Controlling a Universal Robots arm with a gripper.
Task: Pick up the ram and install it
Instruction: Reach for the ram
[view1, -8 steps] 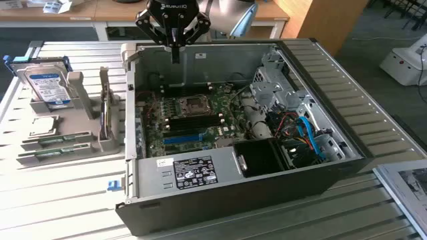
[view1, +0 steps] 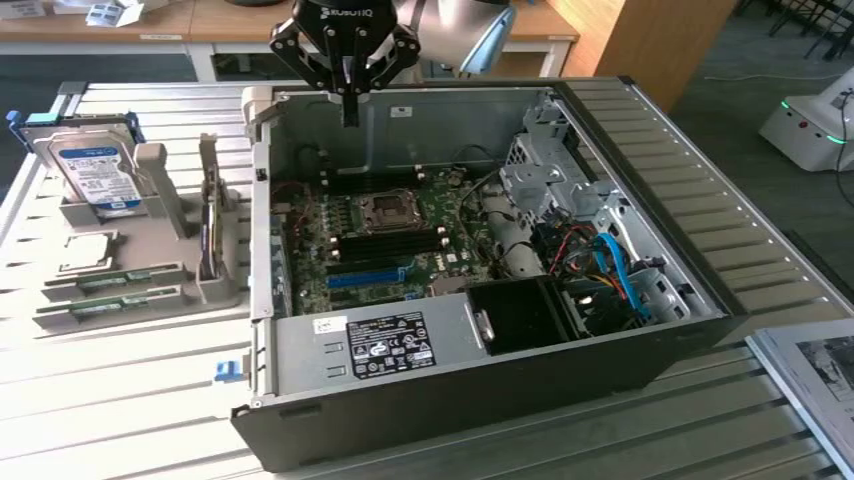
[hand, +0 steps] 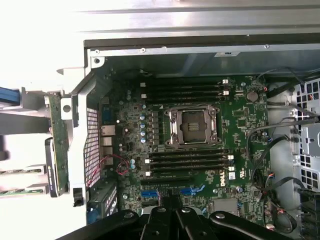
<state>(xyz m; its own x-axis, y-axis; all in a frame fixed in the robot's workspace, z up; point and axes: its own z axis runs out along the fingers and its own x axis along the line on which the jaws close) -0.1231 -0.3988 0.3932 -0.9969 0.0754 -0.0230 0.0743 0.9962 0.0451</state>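
Observation:
Two green ram sticks (view1: 130, 277) lie flat in slots of a beige holder (view1: 160, 295) on the exterior view's left, beside the open computer case (view1: 467, 400). In the wrist view both ram sticks show as green strips at the picture's edge. My gripper (view1: 350, 118) hangs over the motherboard in the case, well away from the ram. Its fingers are shut with nothing between them, and they show dark in the wrist view as the gripper (hand: 172, 202). Below lies the motherboard (hand: 235, 125), with black memory slots (hand: 187, 160) on both sides of the processor socket (hand: 192, 126).
The holder also carries a blue-labelled hard drive (view1: 96, 170), a square silver chip (view1: 80, 250) and an upright board (view1: 210, 215). Inside the case are a drive cage (view1: 554, 170), loose cables (view1: 607, 260) and a silver-grey power supply (view1: 387, 345). The table (view1: 120, 400) is slatted metal.

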